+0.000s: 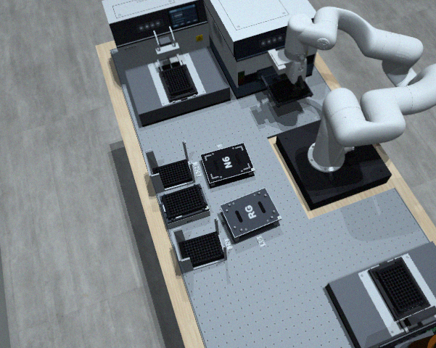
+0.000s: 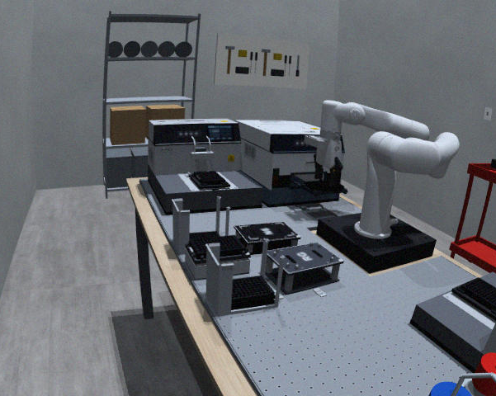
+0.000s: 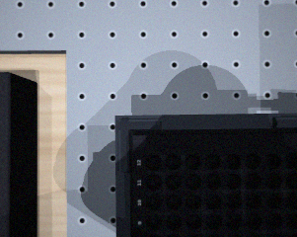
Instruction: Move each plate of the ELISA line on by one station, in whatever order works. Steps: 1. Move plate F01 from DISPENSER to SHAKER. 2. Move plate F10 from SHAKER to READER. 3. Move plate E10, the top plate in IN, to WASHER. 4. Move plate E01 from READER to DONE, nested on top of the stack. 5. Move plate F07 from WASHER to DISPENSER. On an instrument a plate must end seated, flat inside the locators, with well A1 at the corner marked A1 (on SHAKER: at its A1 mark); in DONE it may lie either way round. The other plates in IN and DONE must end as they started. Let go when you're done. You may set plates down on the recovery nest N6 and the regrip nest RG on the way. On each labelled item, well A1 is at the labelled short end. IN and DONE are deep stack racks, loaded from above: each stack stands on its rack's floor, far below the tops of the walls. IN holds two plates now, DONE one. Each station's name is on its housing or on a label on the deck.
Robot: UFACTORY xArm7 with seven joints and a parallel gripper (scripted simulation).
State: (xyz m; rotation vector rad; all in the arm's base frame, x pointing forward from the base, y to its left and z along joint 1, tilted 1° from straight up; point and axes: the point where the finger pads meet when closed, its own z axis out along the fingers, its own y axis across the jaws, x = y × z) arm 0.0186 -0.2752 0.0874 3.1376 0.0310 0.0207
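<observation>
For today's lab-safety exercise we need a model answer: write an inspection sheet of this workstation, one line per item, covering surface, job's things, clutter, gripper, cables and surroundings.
Surface: grey perforated deck on a wood-edged table.
Job's things: black well plates on the left instrument, the right instrument's tray, the near-corner instrument and the middle station; two stack racks hold plates; nests N6 and RG bare.
Clutter: red and blue items by the near-corner instrument.
Gripper: gripper open, holding nothing, above the tray plate.
Cables: nothing seen.
Surroundings: shelf unit, tool board, red cart.
</observation>
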